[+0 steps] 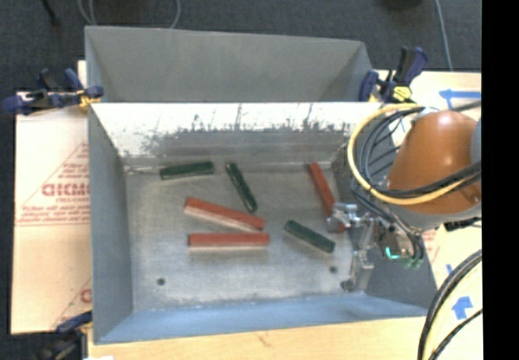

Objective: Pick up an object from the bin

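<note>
My gripper (pixel 357 266) hangs low at the bin's right side, close to the right wall and near the front right corner of the floor. A short dark green bar (pixel 309 237) lies flat just to its left, slanting down to the right, apart from the gripper. A red bar (pixel 320 188) lies behind that one, running front to back along the right wall, with its near end under the gripper's upper body. Nothing shows held by the gripper.
Two long red bars (pixel 224 214) (pixel 228 240) lie near the middle of the floor. Two more green bars (pixel 186 170) (pixel 241 186) lie toward the back. The arm's orange cover and cables overhang the right rim.
</note>
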Robot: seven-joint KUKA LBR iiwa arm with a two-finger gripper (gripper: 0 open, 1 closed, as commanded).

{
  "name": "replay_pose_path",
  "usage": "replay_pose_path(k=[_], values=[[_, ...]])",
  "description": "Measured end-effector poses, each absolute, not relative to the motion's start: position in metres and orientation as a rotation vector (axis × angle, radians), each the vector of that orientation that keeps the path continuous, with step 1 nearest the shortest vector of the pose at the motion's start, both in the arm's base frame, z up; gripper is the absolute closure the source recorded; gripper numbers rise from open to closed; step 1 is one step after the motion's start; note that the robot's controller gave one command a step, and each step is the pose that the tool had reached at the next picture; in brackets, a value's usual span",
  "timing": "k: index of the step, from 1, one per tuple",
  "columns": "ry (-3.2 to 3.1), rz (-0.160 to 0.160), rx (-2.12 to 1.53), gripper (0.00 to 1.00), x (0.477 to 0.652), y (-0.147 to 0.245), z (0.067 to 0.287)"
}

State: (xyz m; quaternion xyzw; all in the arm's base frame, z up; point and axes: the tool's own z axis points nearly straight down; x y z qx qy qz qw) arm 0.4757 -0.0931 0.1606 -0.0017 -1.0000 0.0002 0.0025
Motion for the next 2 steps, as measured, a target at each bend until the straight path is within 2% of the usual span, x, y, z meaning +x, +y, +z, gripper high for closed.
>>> replay_pose_path(k=[1,2], values=[[-3.146,0.003,0.019,0.0,0.534,-0.0921,0.0672],[-3.148,0.005,0.024,1.0,0.5337,-0.0922,0.0711]])
